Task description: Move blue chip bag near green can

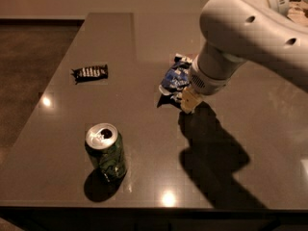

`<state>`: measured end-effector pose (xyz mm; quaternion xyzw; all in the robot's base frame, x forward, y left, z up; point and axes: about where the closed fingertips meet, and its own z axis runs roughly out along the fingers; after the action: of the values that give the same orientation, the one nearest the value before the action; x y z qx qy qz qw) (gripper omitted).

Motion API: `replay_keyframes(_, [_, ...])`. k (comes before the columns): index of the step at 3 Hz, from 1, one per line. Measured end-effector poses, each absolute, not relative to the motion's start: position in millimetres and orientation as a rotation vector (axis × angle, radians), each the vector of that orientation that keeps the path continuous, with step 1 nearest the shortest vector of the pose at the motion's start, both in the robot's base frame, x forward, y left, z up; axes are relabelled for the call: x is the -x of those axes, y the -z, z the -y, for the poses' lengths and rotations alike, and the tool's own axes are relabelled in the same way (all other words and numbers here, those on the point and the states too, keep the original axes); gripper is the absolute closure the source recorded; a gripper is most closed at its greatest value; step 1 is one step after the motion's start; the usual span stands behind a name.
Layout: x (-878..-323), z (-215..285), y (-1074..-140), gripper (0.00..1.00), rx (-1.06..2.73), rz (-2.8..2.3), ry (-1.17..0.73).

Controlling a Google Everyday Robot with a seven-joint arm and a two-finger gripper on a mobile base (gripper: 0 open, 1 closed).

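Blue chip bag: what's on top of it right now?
The gripper of the white robot arm sits over the picture-right edge of the wrinkly glossy blue chip bag, hiding that side. The bag's left part is uncovered. Contact between them cannot be seen.

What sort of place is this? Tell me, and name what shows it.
Probably an office break area: a dark glossy table, carpet-like floor beside it, and snacks laid out: blue chip bag, green can, candy bar. The gripper is at the bag's near edge.
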<state>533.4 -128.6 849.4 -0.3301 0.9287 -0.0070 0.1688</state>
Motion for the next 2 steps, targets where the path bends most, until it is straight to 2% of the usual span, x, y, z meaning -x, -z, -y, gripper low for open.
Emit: replay_keyframes(2, [-514, 133, -877, 0.96, 0.996, -2.606, -0.035])
